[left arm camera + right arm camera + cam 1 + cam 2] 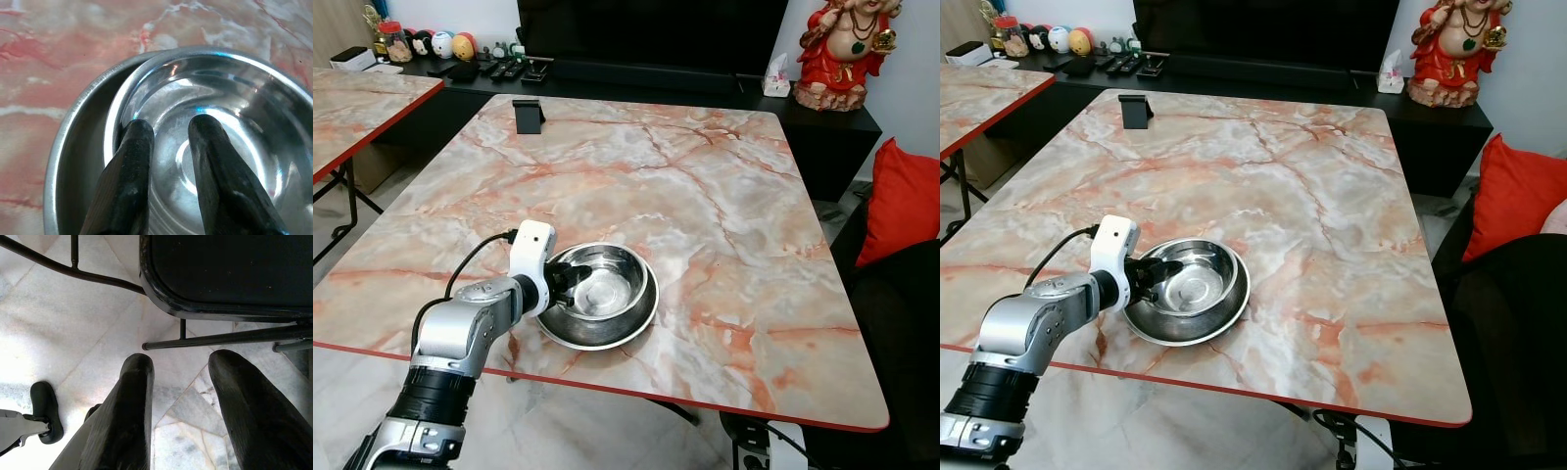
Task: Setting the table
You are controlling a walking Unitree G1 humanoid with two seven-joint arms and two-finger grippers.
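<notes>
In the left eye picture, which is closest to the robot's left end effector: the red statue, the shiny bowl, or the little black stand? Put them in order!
Counting from the left end effector:
1. The bowl, right at its fingers, near the table's front edge.
2. The black stand, at the table's far left edge.
3. The red statue, on the dark cabinet beyond the table, far right.

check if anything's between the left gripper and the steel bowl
Nothing visible is. The left gripper is already at the steel bowl: one finger sits at its rim and the other inside. The bowl rests in a wider steel dish on the marble table.
</notes>
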